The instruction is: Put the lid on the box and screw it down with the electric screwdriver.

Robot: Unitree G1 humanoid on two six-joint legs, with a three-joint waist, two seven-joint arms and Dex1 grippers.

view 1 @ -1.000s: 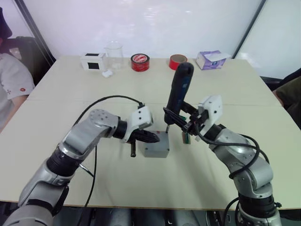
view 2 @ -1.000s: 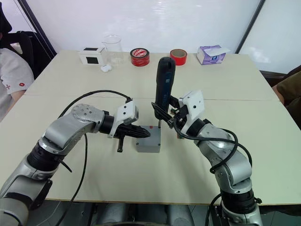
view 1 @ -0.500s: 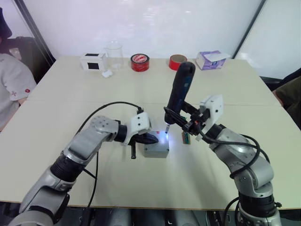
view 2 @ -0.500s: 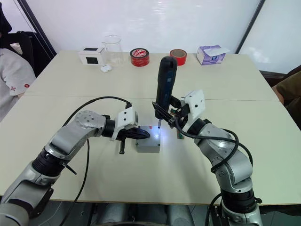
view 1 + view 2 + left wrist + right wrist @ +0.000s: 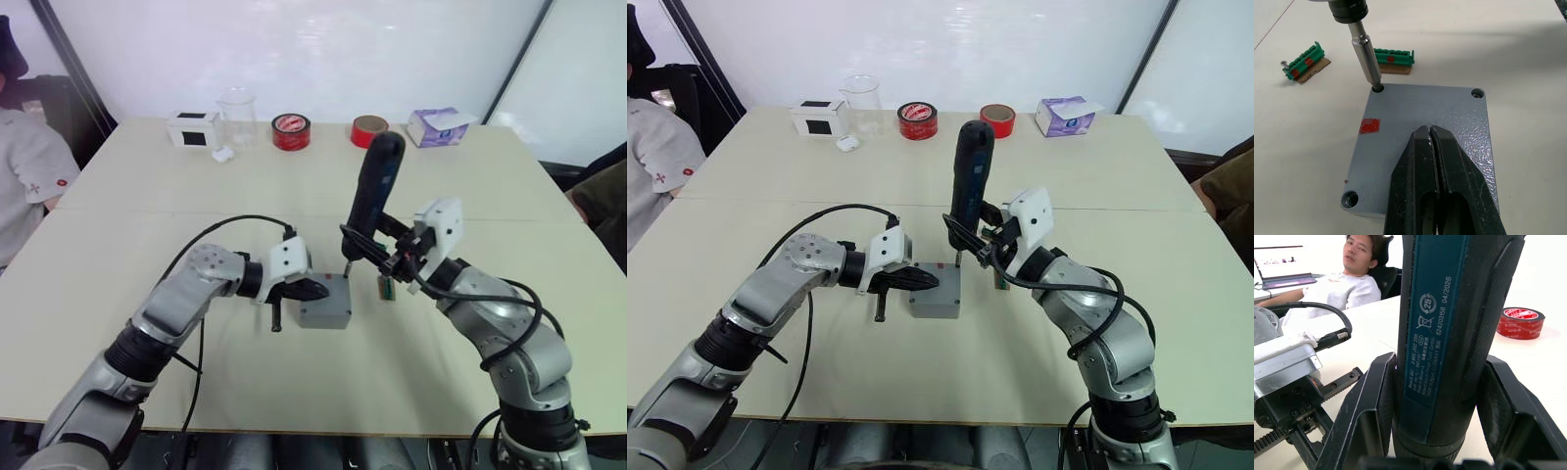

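The lid [image 5: 1425,122] sits flush on the box [image 5: 326,311] mid-table: grey, square, with a pebbled cast-metal finish, a small red mark near one edge, and three corner screw holes in sight, the fourth corner hidden behind the gripper. The left gripper [image 5: 1431,134] has its two black fingers clenched tight together, holding nothing, tips resting on the lid's top. The right gripper [image 5: 377,257] grasps the electric screwdriver [image 5: 373,192] low on its body, both fingers clamped against it. The screwdriver is a black, rubbery, pen-shaped cylinder with a blue label panel, standing nearly upright and tilted a bit. Its thin steel bit [image 5: 1365,53] is seated in one corner hole of the lid. Two green ribbed plastic terminal strips with red spots [image 5: 1394,57] [image 5: 1303,61] lie on brown card backing just beside the box. Along the table's far edge: two tape rolls, one red with a black rim [image 5: 291,129] and one red-brown [image 5: 369,128]; one clear glass beaker [image 5: 237,115]; one white box with a black square [image 5: 193,127]; one small white object [image 5: 222,153], too small to identify; one purple tissue box [image 5: 437,125]. The table top [image 5: 147,225] is pale beige and matte. One person in a white shirt [image 5: 27,186] sits at the left edge of the table.
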